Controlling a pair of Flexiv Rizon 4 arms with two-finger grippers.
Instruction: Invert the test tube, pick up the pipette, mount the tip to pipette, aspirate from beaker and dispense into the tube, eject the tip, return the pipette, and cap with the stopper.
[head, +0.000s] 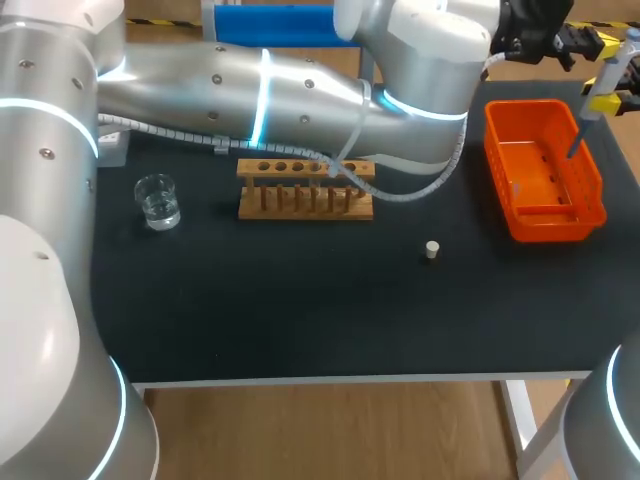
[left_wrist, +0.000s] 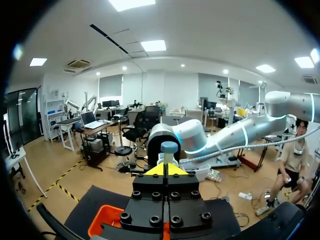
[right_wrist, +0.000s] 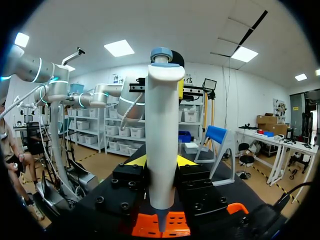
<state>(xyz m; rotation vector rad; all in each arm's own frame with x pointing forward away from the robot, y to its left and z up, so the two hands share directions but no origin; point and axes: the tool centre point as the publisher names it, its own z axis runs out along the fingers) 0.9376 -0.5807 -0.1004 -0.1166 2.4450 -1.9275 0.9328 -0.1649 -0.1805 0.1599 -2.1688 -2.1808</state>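
While our right gripper (right_wrist: 161, 161) pinches the pipette (right_wrist: 161, 115) upright above the orange basket (head: 545, 230), we should push gently with the left gripper (left_wrist: 165, 170), its fingers pressed together, so the tip (head: 576, 142) falls inside.

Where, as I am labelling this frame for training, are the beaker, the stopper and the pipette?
beaker (head: 158, 203), head view, on its clear glass wall.
stopper (head: 432, 250), head view, on its middle.
pipette (right_wrist: 160, 140), right wrist view, on its white body.
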